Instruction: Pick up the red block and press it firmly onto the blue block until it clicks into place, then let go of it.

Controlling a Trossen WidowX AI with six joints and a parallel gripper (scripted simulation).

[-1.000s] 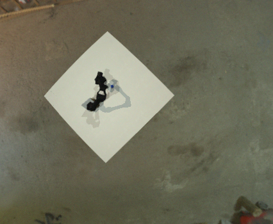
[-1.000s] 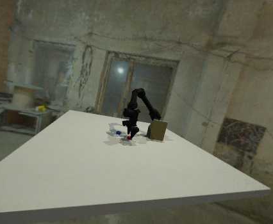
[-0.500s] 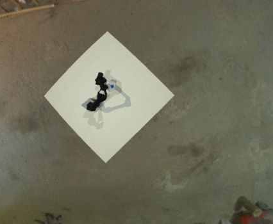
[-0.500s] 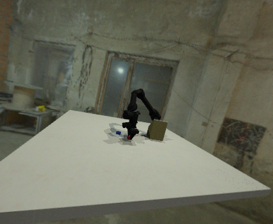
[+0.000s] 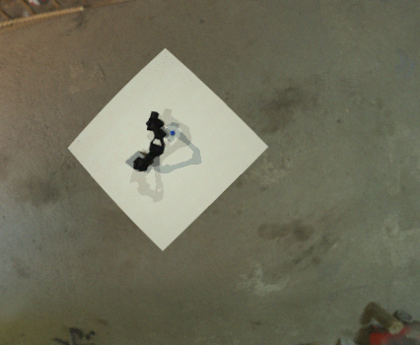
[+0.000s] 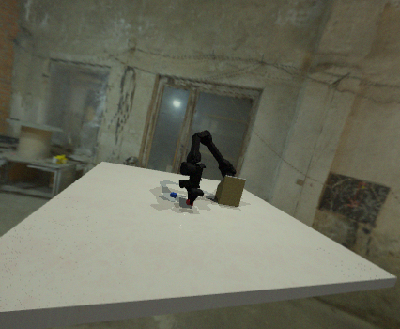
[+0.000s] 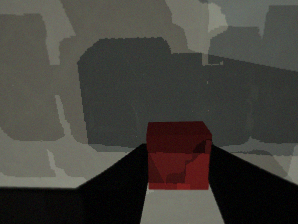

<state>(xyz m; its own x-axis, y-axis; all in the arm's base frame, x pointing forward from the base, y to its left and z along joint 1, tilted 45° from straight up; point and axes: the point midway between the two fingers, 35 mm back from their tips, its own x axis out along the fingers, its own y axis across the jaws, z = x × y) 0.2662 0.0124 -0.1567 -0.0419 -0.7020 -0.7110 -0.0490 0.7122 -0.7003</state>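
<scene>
From above, a black robot arm reached across a pale tabletop point(image 5: 202, 113) point(image 6: 169, 254), its gripper point(image 6: 191, 201) point(image 7: 176, 151) hidden beneath its own links; the state of the fingers could not be read from that side. The blue block point(image 5: 173, 133) point(image 6: 174, 195) sat just beside the gripper's end of the arm, ringed by overlapping shadows, near enough, it seemed, for a short carry. From the room's side, the gripper pointed down at the tabletop, the red block point(image 6: 189, 202) point(image 7: 178, 159) at its fingertips, low by the surface, though whether it touched could not be told. The blue block lay to one side of the gripper, apart from it; on the other side stood a tan box point(image 6: 231, 191), near the arm's lower end and seemingly no part of the job. At the wrist, the fingers had closed on the red block, one against each side, a grip that likely left its underside free for pressing. The block sat squarely between them, its near face upright. Ahead, in all likelihood, lay a lift, a short move over the blue block and a straight push down; any tilt could spoil the click.
</scene>
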